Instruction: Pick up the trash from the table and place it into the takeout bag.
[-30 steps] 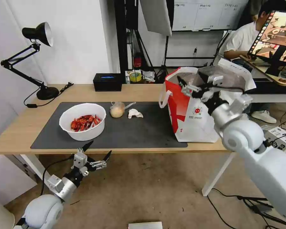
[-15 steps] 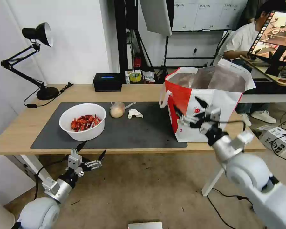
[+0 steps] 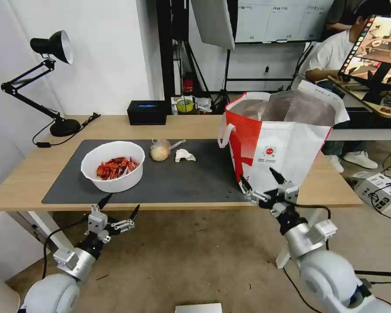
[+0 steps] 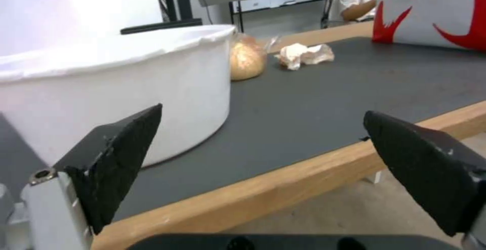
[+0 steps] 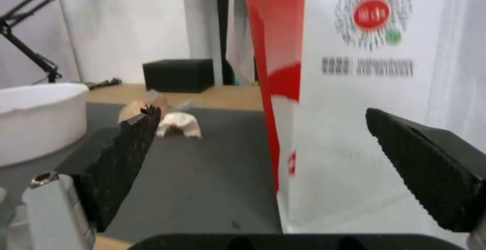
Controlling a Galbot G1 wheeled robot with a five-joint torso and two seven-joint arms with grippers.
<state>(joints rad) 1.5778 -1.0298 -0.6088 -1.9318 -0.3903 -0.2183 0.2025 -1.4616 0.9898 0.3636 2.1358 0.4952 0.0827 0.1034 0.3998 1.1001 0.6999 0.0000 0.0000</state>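
A white bowl [image 3: 113, 166] of red crayfish shells sits left of centre on a dark grey mat [image 3: 195, 178], with a small clear bag [image 3: 160, 151] holding a yellowish lump just to its right and a crumpled tissue [image 3: 184, 154] beside that. At the mat's right end stands the red-and-white takeout bag [image 3: 282, 143], open at the top, its foil lining visible, one white handle hanging on its left side. The mat covers most of a long light-wood table [image 3: 30, 174] on white legs. A black lamp [image 3: 48, 78] rises at upper left, and a black box [image 3: 147, 112] sits at the table's far edge. Behind are a white wall, stands and cables, and a brown floor below.

The left gripper [image 3: 115, 208] hangs at lower left, below the table's front edge and in front of the bowl, its black fingers [image 4: 119, 155] spread wide and holding nothing. The right gripper [image 3: 262, 181] hovers at lower centre-right, just before the takeout bag's front lower corner, its fingers [image 5: 430, 166] likewise wide apart and empty; whether a tip touches the bag cannot be told.
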